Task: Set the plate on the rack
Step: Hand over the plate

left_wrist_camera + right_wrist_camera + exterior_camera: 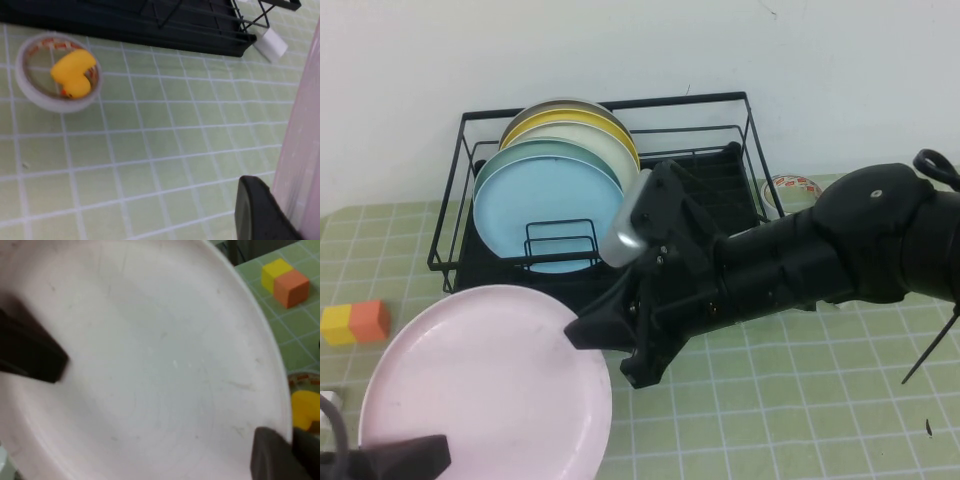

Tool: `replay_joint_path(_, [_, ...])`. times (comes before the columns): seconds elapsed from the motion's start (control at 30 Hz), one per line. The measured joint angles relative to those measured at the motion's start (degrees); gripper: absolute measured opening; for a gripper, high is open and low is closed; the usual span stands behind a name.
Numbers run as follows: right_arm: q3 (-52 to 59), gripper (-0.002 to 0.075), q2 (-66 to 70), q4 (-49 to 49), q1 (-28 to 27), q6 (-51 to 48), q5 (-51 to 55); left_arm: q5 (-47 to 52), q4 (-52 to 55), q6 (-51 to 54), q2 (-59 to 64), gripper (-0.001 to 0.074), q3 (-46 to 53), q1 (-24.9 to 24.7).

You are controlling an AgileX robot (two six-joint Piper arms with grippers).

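The plate [490,385] sits nearest, tilted above the mat, held from two sides. The left gripper [405,458] pinches its near rim, one finger [260,212] against the edge; the right gripper [595,330] is clamped on the far rim, a fingertip [270,452] over the lip. Beyond the right jaws stands the rack [740,170], its left slots filled by the blue plate [545,205] and others, bare wires to the right. Blocks [355,322] lie left; a duck [72,72] rests in a bowl [30,90].
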Motion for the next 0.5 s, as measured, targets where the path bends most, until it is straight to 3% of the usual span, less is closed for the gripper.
replay_joint_path(0.1, [0.0, 0.0083, 0.0, 0.1, -0.2, -1.1, 1.6, -0.1, 0.4, 5.1, 0.0, 0.0115, 0.0, 0.0])
replay_joint_path(0.33, [-3.9, 0.0420, -0.6, -1.1, -0.5, -0.6, 6.3, -3.4, 0.6, 15.7, 0.0, 0.0115, 0.0, 0.0])
replay_joint_path(0.5, [-7.0, 0.0461, -4.9, -1.4, -1.5, 1.7, 11.6, -8.5, 1.3, 25.4, 0.3, 0.0113, 0.1, 0.0])
